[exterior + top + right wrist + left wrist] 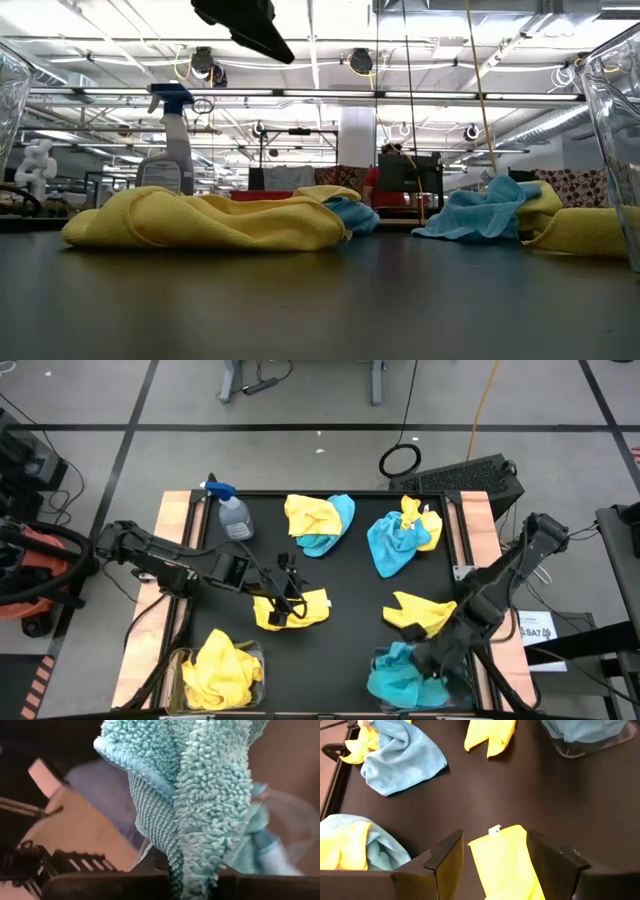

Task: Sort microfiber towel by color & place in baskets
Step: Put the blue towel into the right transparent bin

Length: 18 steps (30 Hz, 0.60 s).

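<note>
On the table point(340, 575), two baskets stood at the near edge — the left basket point(255, 660) at the left corner, the right basket point(380, 658) at the right — each with cloth in it. A spray bottle point(233, 515) stood at the far left. Right of it lay one heap of towels point(318, 522), and farther right a second heap point(402, 535). A single towel point(300, 610) lay mid-table beneath the left gripper point(287, 603); another towel point(420, 612) lay just behind the right basket. The right gripper point(432, 668) was over that basket, a towel point(200, 795) pinched in it.
</note>
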Each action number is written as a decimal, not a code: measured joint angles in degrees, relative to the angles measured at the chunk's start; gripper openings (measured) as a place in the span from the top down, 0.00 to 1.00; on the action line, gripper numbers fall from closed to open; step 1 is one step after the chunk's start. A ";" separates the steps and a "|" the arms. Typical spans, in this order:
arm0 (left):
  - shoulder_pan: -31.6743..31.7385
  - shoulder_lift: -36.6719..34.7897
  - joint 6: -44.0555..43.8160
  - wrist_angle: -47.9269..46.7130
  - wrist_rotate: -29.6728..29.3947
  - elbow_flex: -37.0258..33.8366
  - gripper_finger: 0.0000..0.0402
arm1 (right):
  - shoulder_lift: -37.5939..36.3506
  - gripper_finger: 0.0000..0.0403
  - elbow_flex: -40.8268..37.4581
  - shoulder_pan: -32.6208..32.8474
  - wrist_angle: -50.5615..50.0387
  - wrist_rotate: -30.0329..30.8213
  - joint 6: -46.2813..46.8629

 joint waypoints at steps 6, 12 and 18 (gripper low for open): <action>0.17 2.14 2.13 3.75 0.05 -0.04 0.45 | 5.41 0.99 0.00 1.93 -2.04 1.10 5.17; 0.23 3.03 2.78 6.67 0.07 -0.04 0.45 | 10.67 0.99 0.00 4.05 -9.78 3.13 7.87; 0.32 3.25 3.65 7.38 0.21 -0.04 0.45 | 16.21 0.99 -0.68 5.39 -11.39 3.78 8.94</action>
